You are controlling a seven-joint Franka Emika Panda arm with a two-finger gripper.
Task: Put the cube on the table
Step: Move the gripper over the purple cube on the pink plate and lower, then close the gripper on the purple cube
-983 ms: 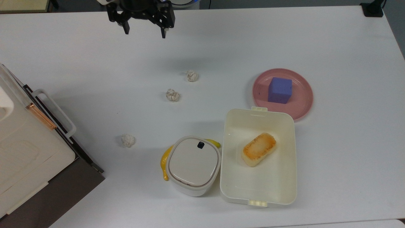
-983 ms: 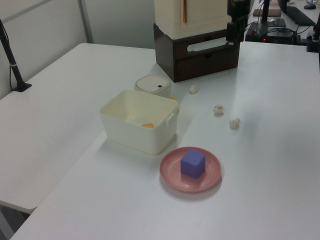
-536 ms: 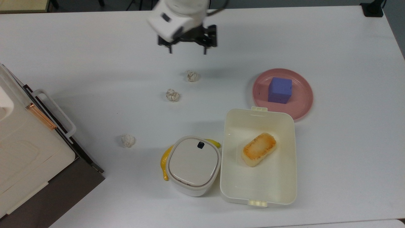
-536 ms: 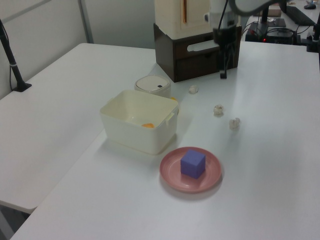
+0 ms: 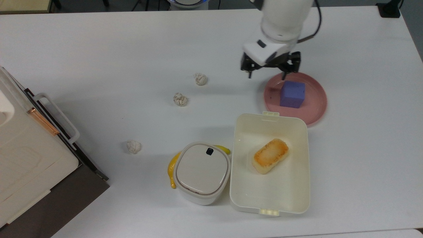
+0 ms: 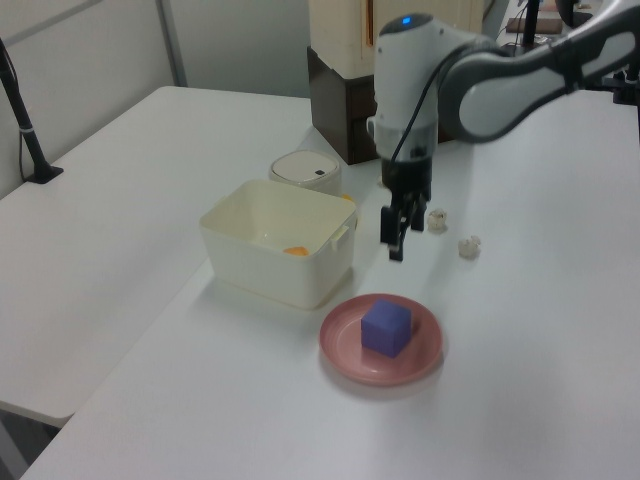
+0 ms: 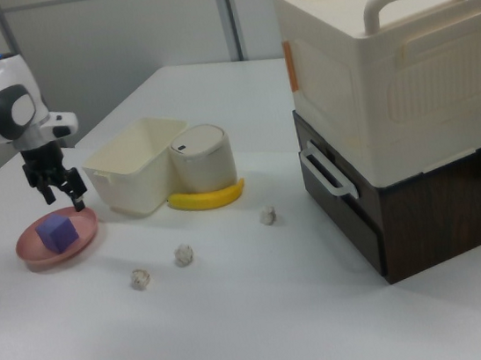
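The blue-purple cube (image 5: 292, 94) rests on the round pink plate (image 5: 314, 112), which lies on the white table (image 5: 99, 49). My gripper (image 5: 267, 76) hangs open just above the plate's upper-left rim in the top view, fingers pointing down, with nothing between them. It is a little up and left of the cube and does not touch it. In the left view the gripper (image 6: 395, 240) hovers behind the cube (image 6: 386, 328). From the right view, the gripper (image 7: 64, 200) is above the cube (image 7: 57, 232) and plate (image 7: 33, 256).
A cream open box (image 5: 238, 158) holding a toasted bread piece (image 5: 270, 156) sits beside the plate. A white lidded pot (image 5: 202, 172) and a banana (image 5: 172, 170) adjoin it. Three crumpled paper balls (image 5: 180, 99) lie mid-table. A big cream case on a dark drawer unit (image 5: 33, 158) fills the top view's left.
The arm swept from the top view's upper left across to the right and down, ending at the plate's rim. The cube stayed put on the plate.
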